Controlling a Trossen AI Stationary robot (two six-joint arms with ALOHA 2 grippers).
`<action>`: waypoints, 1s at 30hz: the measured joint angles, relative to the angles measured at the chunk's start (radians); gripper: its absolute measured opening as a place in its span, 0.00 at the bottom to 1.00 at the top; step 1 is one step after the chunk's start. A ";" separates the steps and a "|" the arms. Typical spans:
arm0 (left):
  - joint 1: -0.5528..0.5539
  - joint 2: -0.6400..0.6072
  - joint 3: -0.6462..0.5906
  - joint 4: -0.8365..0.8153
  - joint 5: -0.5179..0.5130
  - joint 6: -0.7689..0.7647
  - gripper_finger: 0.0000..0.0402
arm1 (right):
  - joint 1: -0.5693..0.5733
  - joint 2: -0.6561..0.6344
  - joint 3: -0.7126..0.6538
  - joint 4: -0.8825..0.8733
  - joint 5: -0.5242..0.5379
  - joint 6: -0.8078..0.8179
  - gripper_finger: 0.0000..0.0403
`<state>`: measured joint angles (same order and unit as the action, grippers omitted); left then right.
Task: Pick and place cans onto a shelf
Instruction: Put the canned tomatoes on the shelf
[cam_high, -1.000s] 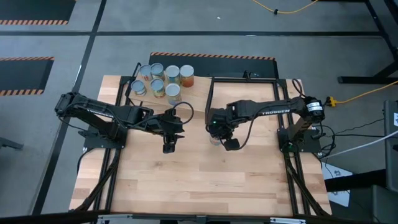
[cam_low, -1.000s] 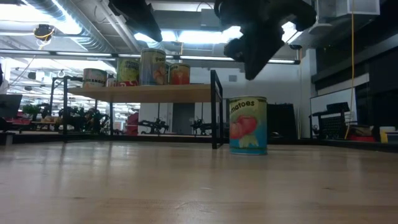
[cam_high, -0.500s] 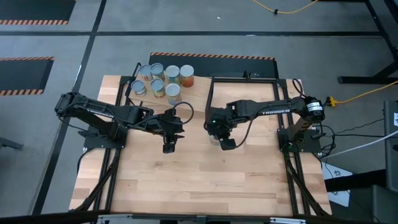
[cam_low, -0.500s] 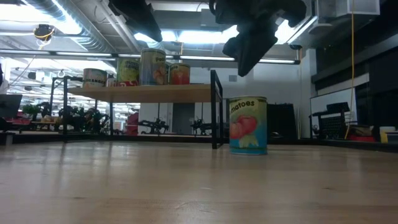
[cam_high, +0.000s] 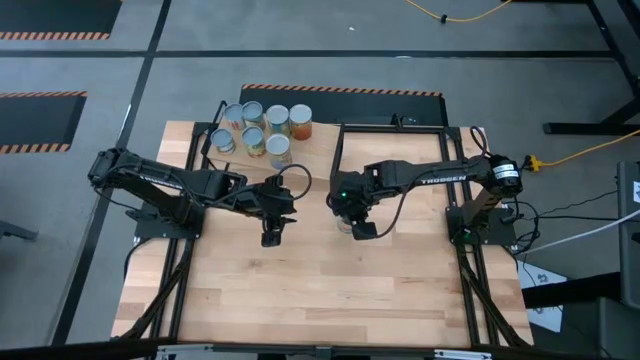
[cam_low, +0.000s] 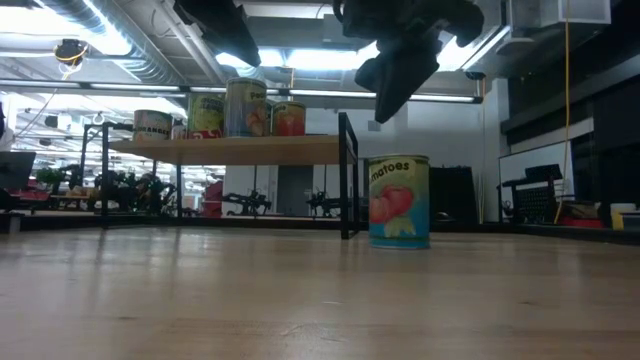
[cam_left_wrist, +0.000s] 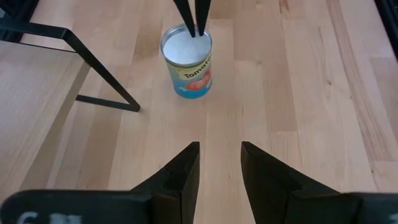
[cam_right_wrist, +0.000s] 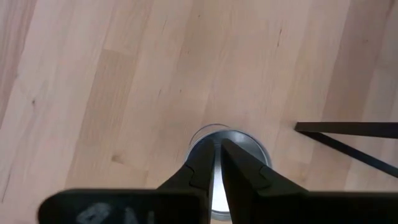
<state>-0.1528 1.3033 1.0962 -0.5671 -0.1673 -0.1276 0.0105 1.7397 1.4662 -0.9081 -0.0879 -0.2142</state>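
Observation:
A tomato can (cam_low: 399, 200) with a blue label and red tomatoes stands upright on its base on the wooden table, right of the shelf's black upright (cam_low: 347, 175). It also shows in the left wrist view (cam_left_wrist: 186, 59). My right gripper (cam_low: 380, 112) hangs shut above the can, clear of its silvery top (cam_right_wrist: 239, 144). My left gripper (cam_left_wrist: 219, 158) is open and empty, left of the can in the high view (cam_high: 271, 238). Several other cans (cam_low: 247, 108) stand on the shelf board (cam_low: 250, 150).
The shelf with its cans (cam_high: 262, 127) is at the table's far left. A black frame (cam_high: 400, 127) runs around the far right part of the table. Bare tabletop (cam_high: 320, 290) lies toward the near edge.
My right gripper has moved a little toward the table's left above the tomato can, staying shut. The can has stayed upright in place.

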 joint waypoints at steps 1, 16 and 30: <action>0.000 0.000 0.000 0.000 0.000 0.000 0.27 | 0.000 0.000 0.000 0.000 0.000 0.000 0.08; 0.000 0.000 0.000 0.000 0.000 0.000 0.27 | 0.000 0.000 0.000 -0.006 0.013 0.051 0.08; 0.000 0.000 0.000 0.000 0.000 0.000 0.27 | -0.023 0.000 0.000 -0.005 0.095 0.232 0.08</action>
<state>-0.1528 1.3033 1.0962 -0.5667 -0.1673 -0.1280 -0.0130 1.7397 1.4662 -0.9127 0.0072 0.0175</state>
